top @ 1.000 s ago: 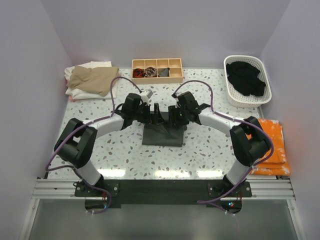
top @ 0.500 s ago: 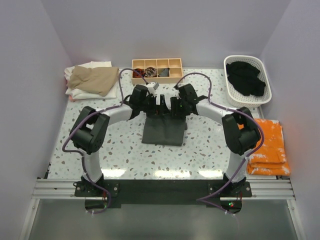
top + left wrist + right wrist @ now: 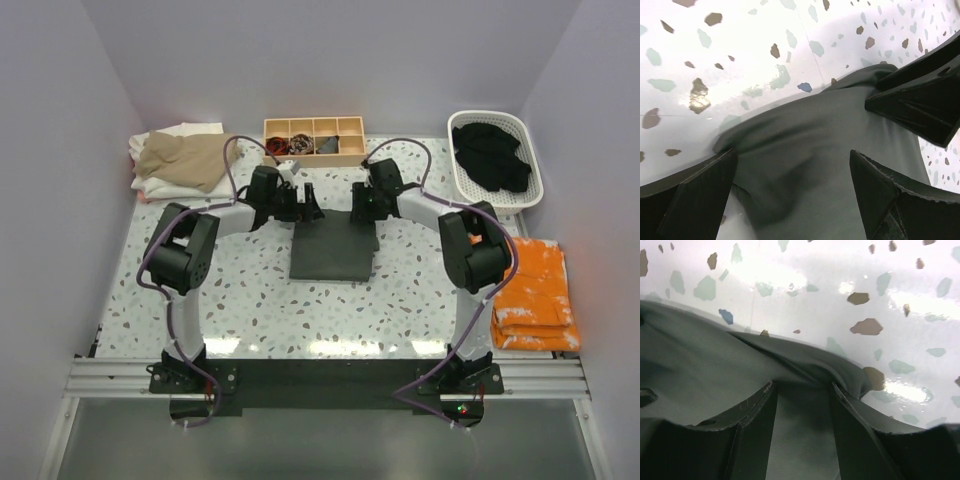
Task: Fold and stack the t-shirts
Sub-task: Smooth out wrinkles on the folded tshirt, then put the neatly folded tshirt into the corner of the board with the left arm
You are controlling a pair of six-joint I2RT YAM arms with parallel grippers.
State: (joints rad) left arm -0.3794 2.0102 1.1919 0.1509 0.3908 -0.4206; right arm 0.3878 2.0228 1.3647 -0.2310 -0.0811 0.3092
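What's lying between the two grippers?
The far edge of the charcoal t-shirt, running from left gripper to right gripper; the top view shows it.

A table (image 3: 400, 300) with a glossy white terrazzo top, flecked with grey, brown and pale green chips, fills the middle of the space. Pale lavender walls close it in: a back wall (image 3: 330, 60) on the far side, a left wall (image 3: 50, 200) and a right wall (image 3: 600, 120). Overhead light shows as bright glare patches (image 3: 340, 347) along the table's near edge. Nearer still run an aluminium rail (image 3: 330, 372) and a black plate (image 3: 330, 388), with a dull grey floor (image 3: 320, 445) below. At the far edge sit a wooden compartment tray (image 3: 314, 160) and, further right, a white slatted basket (image 3: 497, 209).
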